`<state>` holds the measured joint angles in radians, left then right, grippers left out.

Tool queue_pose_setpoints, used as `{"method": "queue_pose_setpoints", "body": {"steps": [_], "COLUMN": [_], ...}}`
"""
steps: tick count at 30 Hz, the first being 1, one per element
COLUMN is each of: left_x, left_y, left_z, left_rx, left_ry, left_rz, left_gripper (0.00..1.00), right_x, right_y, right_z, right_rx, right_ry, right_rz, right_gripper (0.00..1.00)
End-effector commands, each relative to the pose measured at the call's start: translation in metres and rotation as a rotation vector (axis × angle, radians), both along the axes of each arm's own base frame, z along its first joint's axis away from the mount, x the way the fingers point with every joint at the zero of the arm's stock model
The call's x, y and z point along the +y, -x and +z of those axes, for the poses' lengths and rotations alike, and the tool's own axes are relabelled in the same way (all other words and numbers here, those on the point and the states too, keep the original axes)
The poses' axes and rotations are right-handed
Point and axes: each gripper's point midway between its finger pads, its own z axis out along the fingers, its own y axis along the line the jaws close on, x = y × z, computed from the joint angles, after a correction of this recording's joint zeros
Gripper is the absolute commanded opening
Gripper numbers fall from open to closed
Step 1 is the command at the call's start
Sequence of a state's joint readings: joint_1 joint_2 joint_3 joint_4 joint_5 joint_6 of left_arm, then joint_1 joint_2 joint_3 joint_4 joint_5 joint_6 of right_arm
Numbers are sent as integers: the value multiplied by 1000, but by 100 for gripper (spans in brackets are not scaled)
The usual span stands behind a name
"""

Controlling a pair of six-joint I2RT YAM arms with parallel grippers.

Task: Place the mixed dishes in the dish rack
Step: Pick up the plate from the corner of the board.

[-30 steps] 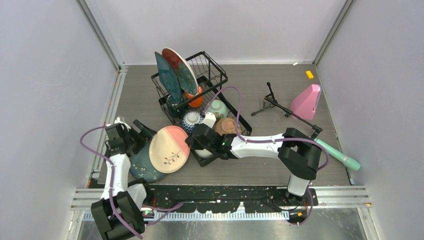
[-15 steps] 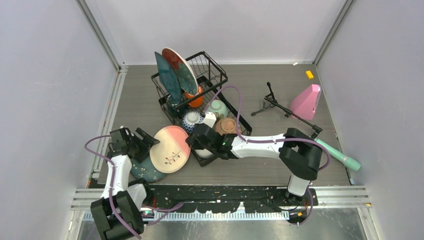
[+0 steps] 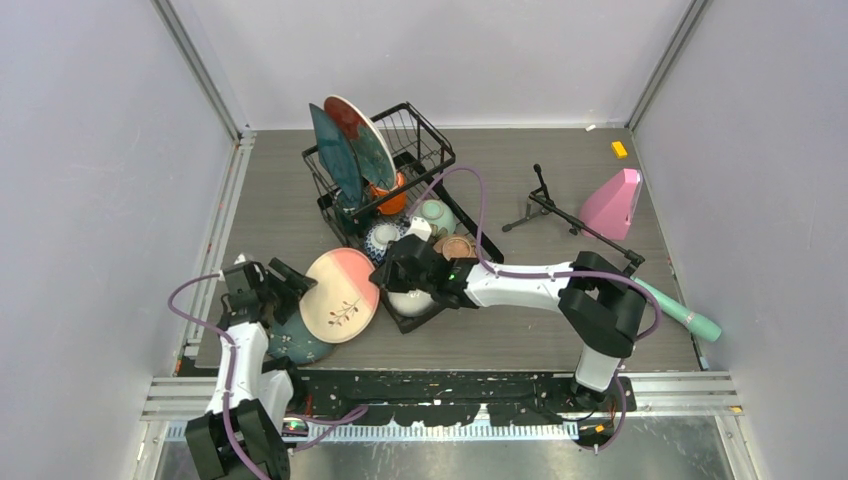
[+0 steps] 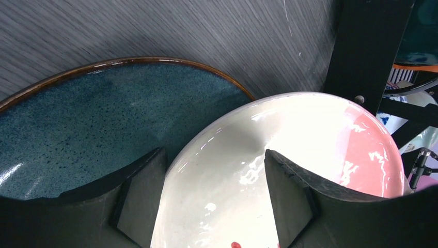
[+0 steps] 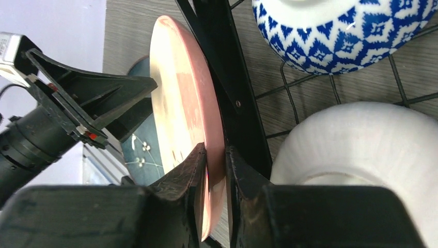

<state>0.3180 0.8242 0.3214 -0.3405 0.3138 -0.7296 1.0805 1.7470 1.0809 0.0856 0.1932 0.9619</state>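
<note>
The pink plate leans tilted against the near corner of the black dish rack, partly over a dark teal plate that lies on the table. My right gripper is shut on the pink plate's rim next to the rack's frame. My left gripper is open at the plate's left edge, and the plate shows between its fingers. The rack holds a standing teal plate, a reddish plate, an orange mug, and mint, blue-patterned, tan and white bowls.
A black tripod with a mint cylinder lies at the right. A pink wedge and a small yellow block sit at the far right. Grey walls close in the table on three sides.
My right gripper has shifted a little away from me with the plate's rim, uncovering the white bowl. My left arm has drawn back slightly toward the near edge.
</note>
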Motion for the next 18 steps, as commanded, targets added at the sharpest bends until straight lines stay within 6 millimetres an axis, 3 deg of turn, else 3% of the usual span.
{"method": "queue_pose_setpoints", "body": {"steps": [1,11,18], "left_x": [-26,-30,-27], "left_y": [0,-2,-5], "left_z": [2,-1,3], "left_rx": [-19,-40,-60], "left_ry": [124,154,133], "left_rz": [-46,-39,-32], "left_gripper": [70,69,70], "right_x": [39,51,51], "right_y": [1,10,11], "right_z": [43,34,49], "right_rx": [30,107,67], "right_ry": [-221,-241,-262], "right_rz": [69,136,160], "right_gripper": [24,31,13]}}
